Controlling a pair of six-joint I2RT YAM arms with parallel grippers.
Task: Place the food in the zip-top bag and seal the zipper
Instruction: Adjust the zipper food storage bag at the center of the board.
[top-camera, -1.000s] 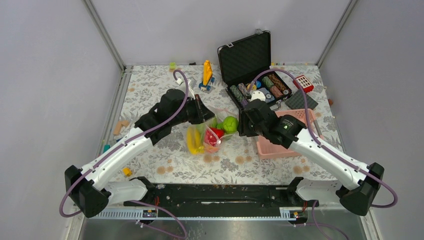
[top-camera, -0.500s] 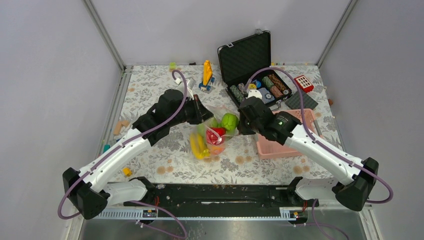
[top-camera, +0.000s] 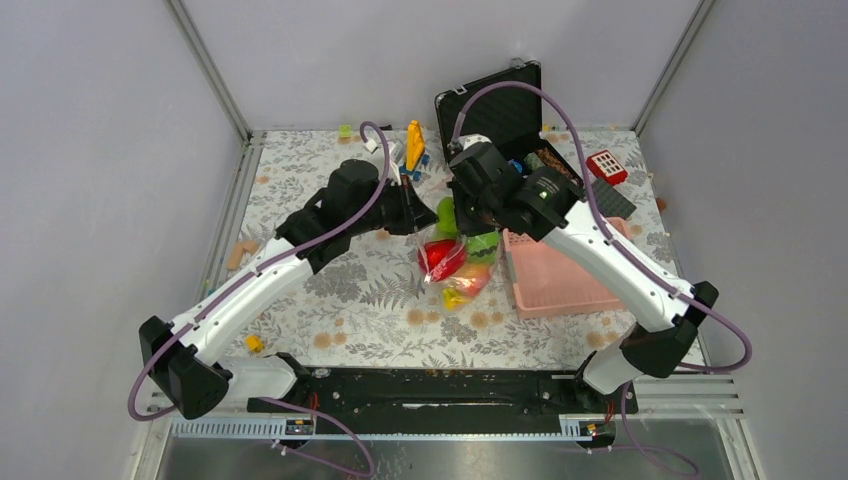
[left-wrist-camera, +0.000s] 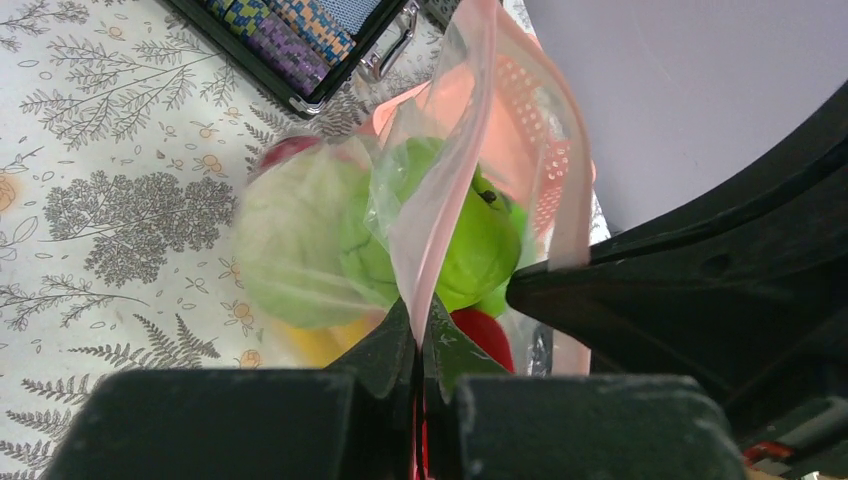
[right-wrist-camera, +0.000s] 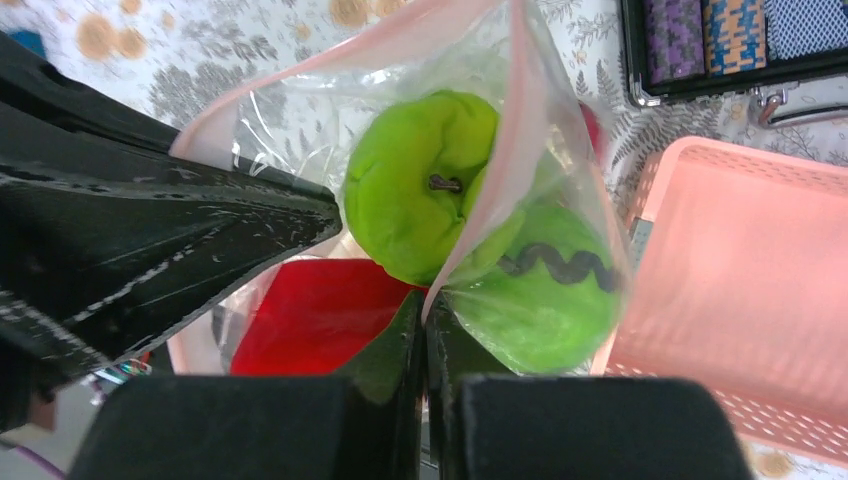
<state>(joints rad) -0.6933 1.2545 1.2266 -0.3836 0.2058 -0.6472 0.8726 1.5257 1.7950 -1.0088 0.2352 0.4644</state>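
Each pinched shut on the pale-pink zipper strip (left-wrist-camera: 452, 160) of the clear soft bag (top-camera: 458, 265), which hangs above the surface (top-camera: 350, 300) holding bright plush toy food (right-wrist-camera: 420, 185), the left end effector (left-wrist-camera: 415, 325) and right end effector (right-wrist-camera: 423, 305) should stretch it taut, then press along; sealed extent looks unclear.

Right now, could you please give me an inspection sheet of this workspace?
Surface: floral table, brown spots near the front.
Job's things: clear bag holding toy food, hanging between both grippers; zipper unsealed.
Clutter: open case of poker chips, pink basket, scattered small blocks.
Grippers: left gripper shut on the zipper; right gripper shut on the zipper.
Cables: purple cables loop above both arms.
Surroundings: grey walls; nothing else seen.
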